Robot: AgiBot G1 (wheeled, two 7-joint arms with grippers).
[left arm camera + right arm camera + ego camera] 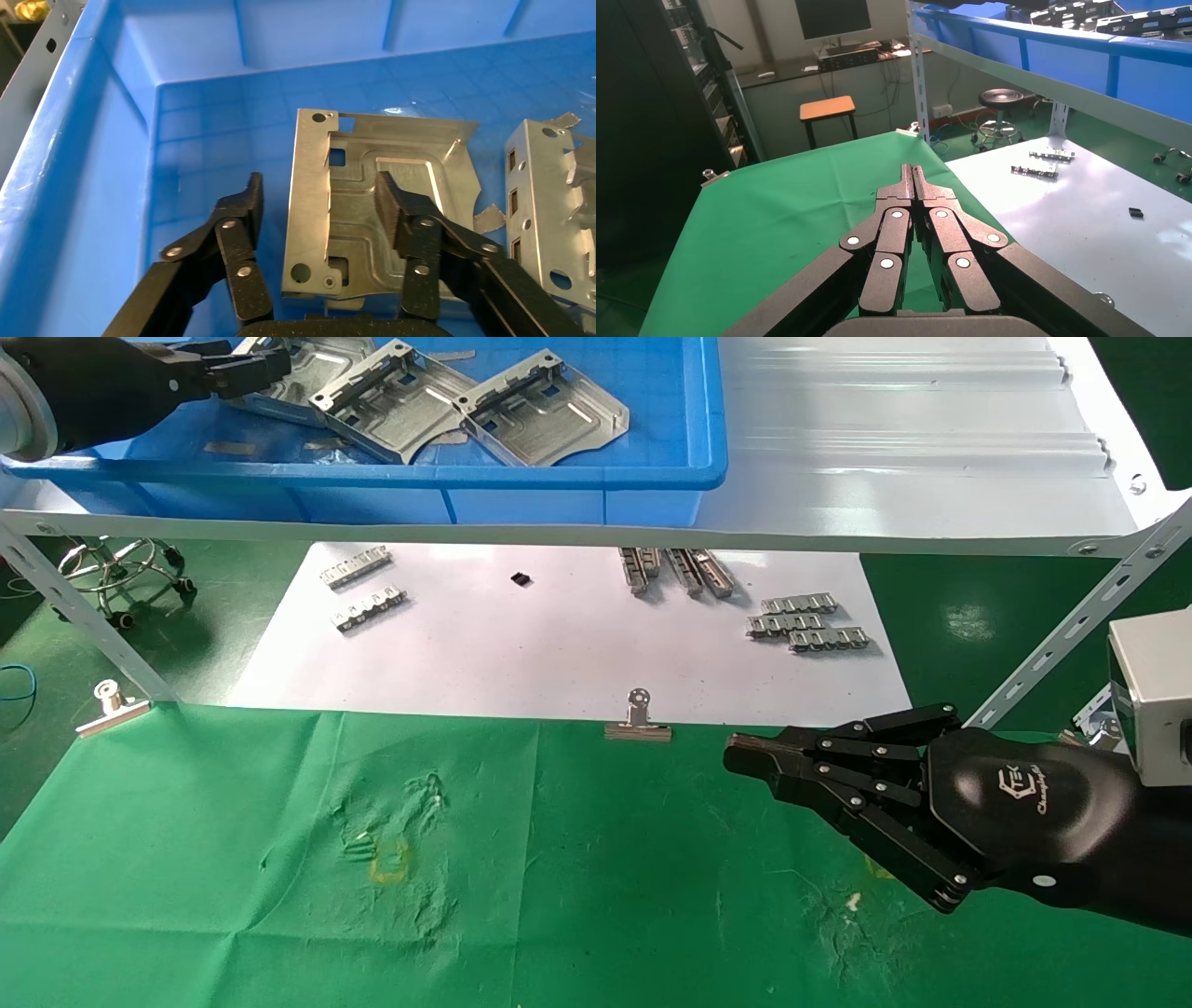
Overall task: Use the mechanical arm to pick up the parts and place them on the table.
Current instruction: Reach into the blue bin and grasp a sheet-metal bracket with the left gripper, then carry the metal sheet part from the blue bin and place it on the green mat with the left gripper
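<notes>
Inside the blue plastic bin [577,477] on the white metal shelf [913,458], the left tool [320,203] is spread wide open, its black jointed fingers [242,210] standing on either side of one part's straight rimmed edge. In the left wrist view, one finger sits beside the plate's straight edge without visible contact; the other overlaps the plate's embossed centre (whether it touches cannot be told). Nothing is gripped.

The part is a flat silver-grey stamped sheet-metal plate, roughly square, with a raised rim, rectangular cutouts, round corner holes and one curved edge. It lies flat on the bin's gridded floor, its straight rimmed edge running away from the wrist, its curved edge toward the neighbouring part [555,210], which is cut off at the frame edge. In the head view, two further plates [396,398] [545,407] lie side by side, overlapping slightly; the plate under the left tool [247,370] is partly hidden by the fingers.

The right tool [745,756] is fully closed on nothing, fingertips [914,184] pressed together, hovering over the green cloth surface [279,896], which is wrinkled and carries a small yellow mark [391,864]. Beyond the cloth, a white paper sheet [559,645] holds narrow toothed metal strips [808,624]. A silver binder clip [638,721] sits at the cloth's far edge.
</notes>
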